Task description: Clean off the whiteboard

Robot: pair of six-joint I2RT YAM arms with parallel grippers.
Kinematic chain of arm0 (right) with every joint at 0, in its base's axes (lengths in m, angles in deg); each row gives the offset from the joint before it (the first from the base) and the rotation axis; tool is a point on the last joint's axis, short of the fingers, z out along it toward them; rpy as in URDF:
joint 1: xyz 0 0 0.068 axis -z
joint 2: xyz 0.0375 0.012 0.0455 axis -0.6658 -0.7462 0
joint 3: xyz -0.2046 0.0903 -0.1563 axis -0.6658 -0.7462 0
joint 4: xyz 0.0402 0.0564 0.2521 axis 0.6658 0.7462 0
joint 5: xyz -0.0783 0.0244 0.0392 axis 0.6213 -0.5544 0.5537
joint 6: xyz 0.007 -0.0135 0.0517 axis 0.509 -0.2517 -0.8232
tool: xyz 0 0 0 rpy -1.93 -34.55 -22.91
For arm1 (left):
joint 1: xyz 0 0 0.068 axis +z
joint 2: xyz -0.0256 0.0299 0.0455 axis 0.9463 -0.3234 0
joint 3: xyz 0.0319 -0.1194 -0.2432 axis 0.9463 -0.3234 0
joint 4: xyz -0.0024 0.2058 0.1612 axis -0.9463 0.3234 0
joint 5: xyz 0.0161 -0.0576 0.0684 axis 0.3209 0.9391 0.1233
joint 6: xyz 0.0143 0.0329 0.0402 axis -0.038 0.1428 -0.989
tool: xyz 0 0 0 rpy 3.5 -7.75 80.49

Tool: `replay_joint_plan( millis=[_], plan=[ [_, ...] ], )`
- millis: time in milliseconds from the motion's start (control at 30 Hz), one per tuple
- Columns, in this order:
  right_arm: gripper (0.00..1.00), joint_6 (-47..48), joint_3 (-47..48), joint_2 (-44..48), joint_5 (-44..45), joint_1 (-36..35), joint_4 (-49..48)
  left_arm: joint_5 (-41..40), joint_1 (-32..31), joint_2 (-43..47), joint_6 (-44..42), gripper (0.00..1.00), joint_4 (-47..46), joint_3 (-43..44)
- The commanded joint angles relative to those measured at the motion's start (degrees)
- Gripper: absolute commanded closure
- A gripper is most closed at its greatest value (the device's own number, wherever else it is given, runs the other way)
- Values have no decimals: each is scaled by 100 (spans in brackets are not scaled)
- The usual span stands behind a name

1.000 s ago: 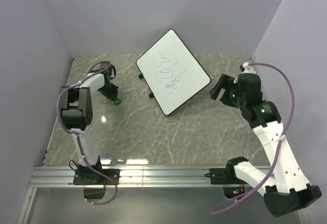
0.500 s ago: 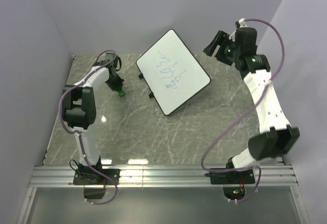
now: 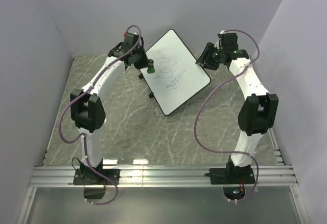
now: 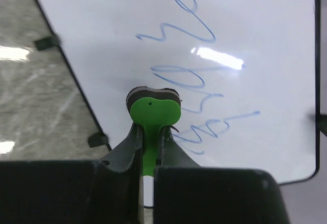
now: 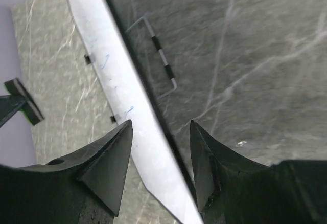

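Observation:
The whiteboard (image 3: 173, 70) stands propped and tilted at the back of the table, with blue scribbles (image 3: 171, 73) on its face. My left gripper (image 3: 147, 66) is shut on a small green eraser (image 3: 150, 68) at the board's left part. In the left wrist view the eraser (image 4: 153, 112) sits just over the scribbles (image 4: 204, 106). My right gripper (image 3: 204, 59) is open at the board's right edge. In the right wrist view its fingers (image 5: 110, 157) straddle the board's rim (image 5: 153, 127), one on each side.
The table is grey marble (image 3: 127, 127), walled on the left, back and right. The board's wire stand (image 5: 161, 55) shows behind it in the right wrist view. Small black feet (image 4: 97, 139) stick out of the board's lower-left rim. A metal rail (image 3: 163, 175) runs along the near edge.
My left arm has carried the green eraser from the table at the left up onto the board. My right arm has swung from the right side to the board's right edge.

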Motion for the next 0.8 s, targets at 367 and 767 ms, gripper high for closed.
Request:
replay_joint_plan(
  millis=[367,767],
  plan=[
    [83,301,-935,170,-435,-682,-266,1213,-756,-196,-550,100,-267,389],
    [96,293,-1928,944,-418,-867,-116,1582,-1178,-266,-682,100,-530,556]
  ],
)
